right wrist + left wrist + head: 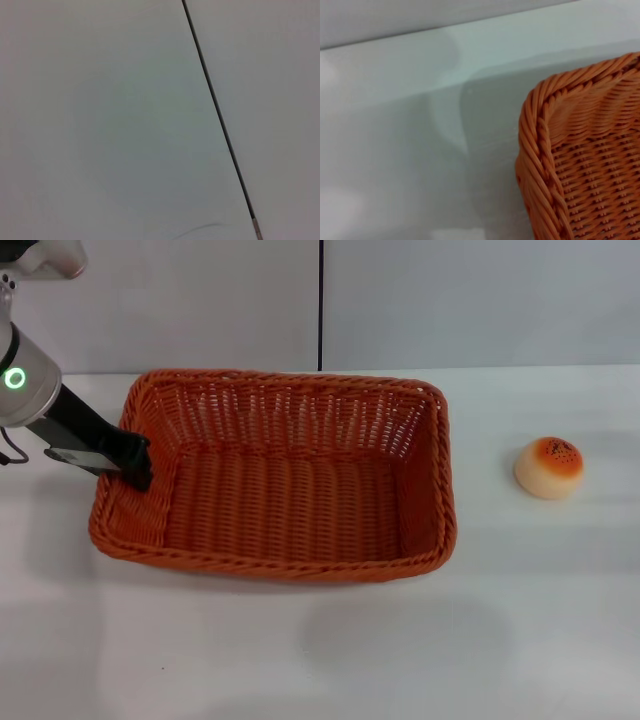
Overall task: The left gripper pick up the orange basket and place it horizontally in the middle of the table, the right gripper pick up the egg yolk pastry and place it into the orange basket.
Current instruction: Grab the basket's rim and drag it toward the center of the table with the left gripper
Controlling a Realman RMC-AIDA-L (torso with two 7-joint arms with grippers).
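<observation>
- As the head view showed it, the left gripper sat at the orange basket's nine-o'clock short wall, its black jaws apparently closed across the braided rim there, though the exact pinch was hard to see.
- The basket rested on the table with its long axis running from nine to three o'clock, roughly central, and it held nothing.
- The egg yolk pastry lay apart from the basket at its three-o'clock side, on the right arm's side, so that arm was judged nearer to it; the right gripper was out of sight.
- In the left wrist view, one rounded basket corner showed over bare tabletop, with no fingers visible.
- The right wrist view showed only a pale surface crossed by a dark seam.
</observation>
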